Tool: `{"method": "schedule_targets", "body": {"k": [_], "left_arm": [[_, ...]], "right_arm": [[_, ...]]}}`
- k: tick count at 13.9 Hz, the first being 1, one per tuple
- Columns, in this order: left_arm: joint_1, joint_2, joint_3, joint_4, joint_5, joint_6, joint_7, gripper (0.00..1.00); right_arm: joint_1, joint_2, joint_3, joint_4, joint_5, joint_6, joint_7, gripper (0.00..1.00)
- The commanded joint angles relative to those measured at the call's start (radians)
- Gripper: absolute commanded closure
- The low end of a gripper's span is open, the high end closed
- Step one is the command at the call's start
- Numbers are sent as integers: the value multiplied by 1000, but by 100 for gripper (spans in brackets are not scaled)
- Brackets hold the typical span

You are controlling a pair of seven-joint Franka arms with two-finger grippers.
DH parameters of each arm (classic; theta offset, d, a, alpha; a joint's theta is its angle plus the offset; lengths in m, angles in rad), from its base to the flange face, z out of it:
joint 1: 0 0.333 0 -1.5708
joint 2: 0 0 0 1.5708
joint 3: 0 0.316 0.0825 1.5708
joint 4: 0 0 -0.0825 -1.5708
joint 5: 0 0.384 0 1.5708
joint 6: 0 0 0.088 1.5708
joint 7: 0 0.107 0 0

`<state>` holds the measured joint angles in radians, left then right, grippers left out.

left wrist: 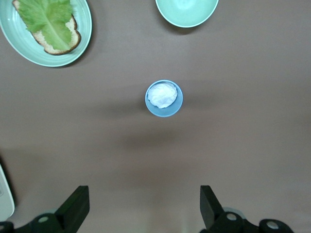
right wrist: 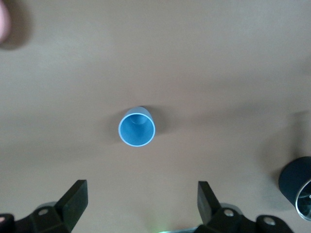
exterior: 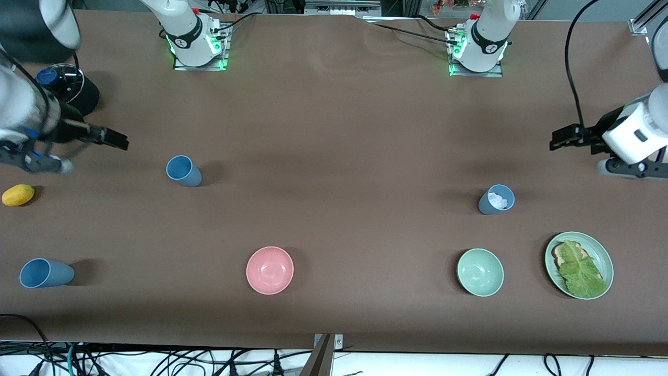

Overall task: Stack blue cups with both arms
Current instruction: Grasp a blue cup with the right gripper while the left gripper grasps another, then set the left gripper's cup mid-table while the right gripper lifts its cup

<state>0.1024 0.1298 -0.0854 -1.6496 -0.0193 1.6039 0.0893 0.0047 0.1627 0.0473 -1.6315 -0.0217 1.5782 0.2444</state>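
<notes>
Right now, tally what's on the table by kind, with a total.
Blue cups: 3 (empty upright; holding something white; third by the front edge)
Bowls: 2 (pink bowl; pale green bowl)
Green plate with bread and lettuce: 1
Yellow lemon-like fruit: 1
Black container: 1
White object at the right: 1
Total: 9

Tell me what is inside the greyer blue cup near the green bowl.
The greyer blue cup holds a crumpled white lump, perhaps paper or tissue. It fills most of the opening, so the cup's bottom and anything beneath the lump cannot be seen.
</notes>
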Motion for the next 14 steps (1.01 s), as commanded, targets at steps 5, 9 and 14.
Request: {"method": "schedule_targets", "body": {"k": [5,9,14], "left_arm": [[-6,94,-10,-340,67,543,96,0],[-12,212,-11,-338,157,649,96,10],[-36,306,-11,-328,157,712,81,98]], "right_arm": [[6,-32,-4,-462,-40,498,-20,0],[5,-31,-6,-609,-40,681,-82,0],[5,3,-7,-627,-38,706,-108,0]]}}
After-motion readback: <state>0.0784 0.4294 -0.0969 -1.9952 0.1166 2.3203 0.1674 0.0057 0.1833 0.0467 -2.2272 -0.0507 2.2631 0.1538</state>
